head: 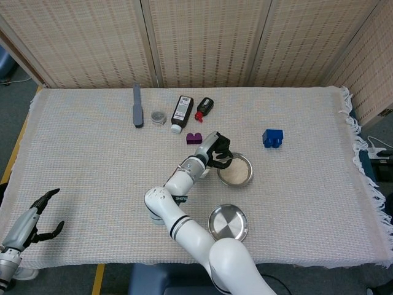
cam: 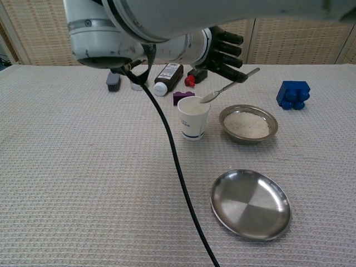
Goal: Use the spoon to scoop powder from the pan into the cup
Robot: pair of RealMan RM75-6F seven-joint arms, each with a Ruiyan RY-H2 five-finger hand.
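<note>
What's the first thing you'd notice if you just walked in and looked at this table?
The big white arm reaching across the middle of the table, its black right hand holding a spoon with the bowl just over a white paper cup. Right beside the cup sits a small metal pan of pale powder, with an empty shiny plate nearer the front edge. A bright blue block stands out farther right.

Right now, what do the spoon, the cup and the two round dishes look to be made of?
Spoon, held by the right hand: thin, grey and shiny, probably metal. Cup: matte white with a blue band, likely paper, though plastic is possible. Pan with powder and the empty plate: bright, mirror-like reflections suggest polished steel.
</note>
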